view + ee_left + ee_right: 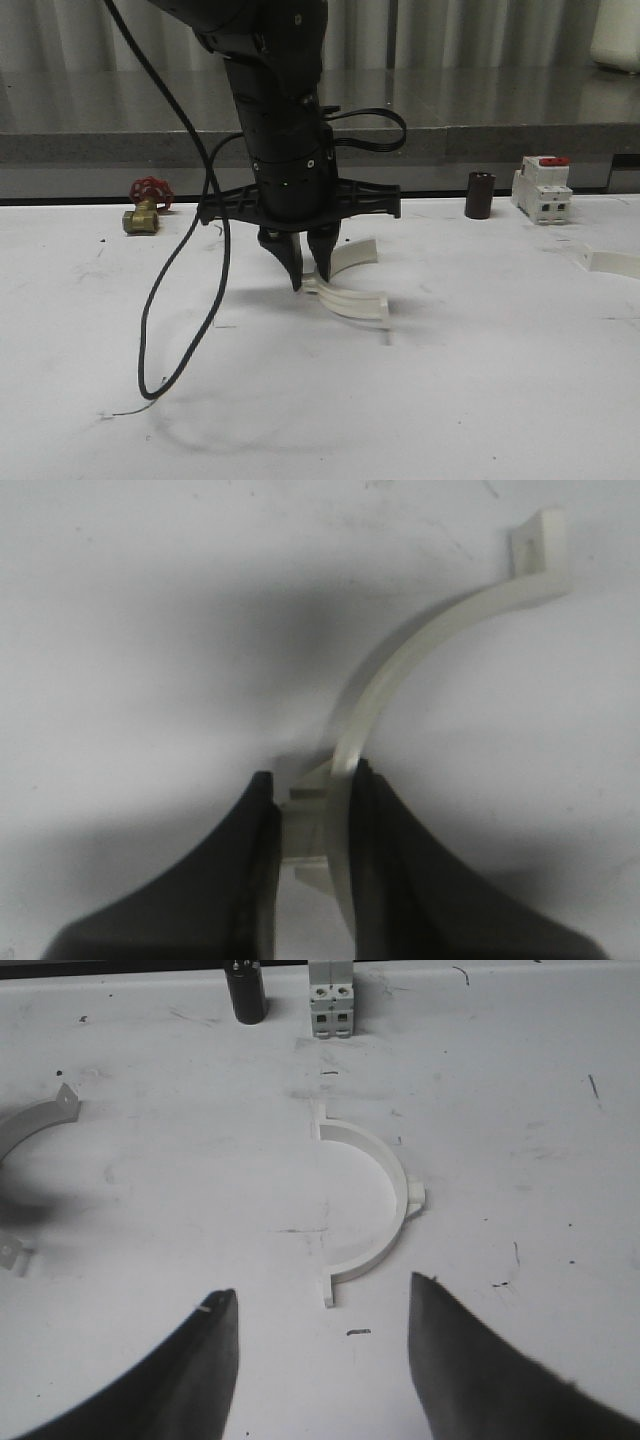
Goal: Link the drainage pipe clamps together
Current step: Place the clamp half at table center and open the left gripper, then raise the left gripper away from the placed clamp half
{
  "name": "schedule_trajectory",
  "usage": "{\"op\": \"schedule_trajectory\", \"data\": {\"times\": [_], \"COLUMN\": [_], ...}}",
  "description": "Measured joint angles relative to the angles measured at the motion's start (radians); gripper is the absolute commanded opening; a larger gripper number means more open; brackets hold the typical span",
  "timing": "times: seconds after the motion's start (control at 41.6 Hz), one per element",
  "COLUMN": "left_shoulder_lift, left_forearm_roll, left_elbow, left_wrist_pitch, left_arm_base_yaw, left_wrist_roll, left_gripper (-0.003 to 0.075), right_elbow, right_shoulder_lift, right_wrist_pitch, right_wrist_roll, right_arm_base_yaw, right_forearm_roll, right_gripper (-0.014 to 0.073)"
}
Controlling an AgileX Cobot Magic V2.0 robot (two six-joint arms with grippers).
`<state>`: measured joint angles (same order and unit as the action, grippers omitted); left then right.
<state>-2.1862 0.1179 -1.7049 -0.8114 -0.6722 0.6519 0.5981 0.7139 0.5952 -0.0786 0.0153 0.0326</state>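
While the left arm stands almost straight down over the middle of the bench (480, 400), its claw (309, 268) has its fingers pinched on the middle of a clamp (350, 300), with the fingertips down at the bench surface. In the left wrist view the two dark fingers (385, 870) press on either side of the middle of that clamp (400, 670), and one half of its arc curves away over the bench to a flat tab at the far end. From the front the arc lies low on the bench, just right of the fingertips. A black cable (185, 270) droops from the arm in a loop to the bench on its left.

The right claw (320, 1360) is spread wide, its fingers empty, poised above a second clamp (385, 1195) that lies flat on the bench near the right edge, touched by nothing. In the front view a piece of this clamp (612, 262) shows at the right edge.

Along the far edge stand a red-handled valve (146, 205) toward the left, and a dark cylinder (480, 194) with a breaker (541, 189) toward the right.
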Motion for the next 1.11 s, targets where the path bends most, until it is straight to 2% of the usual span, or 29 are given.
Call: {"op": "schedule_trajectory", "data": {"times": [0.337,0.625,0.721,0.842,1.01,1.106], "left_shoulder_lift": [-0.002,0.000,0.017,0.080,0.255,0.386], "left_forearm_roll": [0.000,0.010,0.015,0.007,-0.031,-0.104], "left_elbow": [-0.002,-0.002,-0.002,-0.003,0.012,0.083], "left_wrist_pitch": [-0.002,-0.017,-0.037,-0.088,-0.128,-0.112], "left_arm_base_yaw": [0.000,0.000,0.000,0.000,0.002,0.023], "left_wrist_roll": [0.006,0.004,-0.039,-0.182,-0.492,-0.652], "left_gripper": [0.0235,0.0243,0.0243,0.0242,0.0242,0.0242], "right_elbow": [0.000,0.000,0.000,0.000,0.000,0.000], "right_shoulder_lift": [0.000,0.000,0.000,0.000,0.000,0.000], "right_wrist_pitch": [0.000,0.000,0.000,0.000,0.000,0.000], "right_wrist_roll": [0.000,0.000,0.000,0.000,0.000,0.000], "right_arm_base_yaw": [0.000,0.000,0.000,0.000,0.000,0.000], "right_forearm_roll": [0.000,0.000,0.000,0.000,0.000,0.000], "right_gripper": [0.0420,0.0420,0.0420,0.0420,0.0420,0.0420]}}
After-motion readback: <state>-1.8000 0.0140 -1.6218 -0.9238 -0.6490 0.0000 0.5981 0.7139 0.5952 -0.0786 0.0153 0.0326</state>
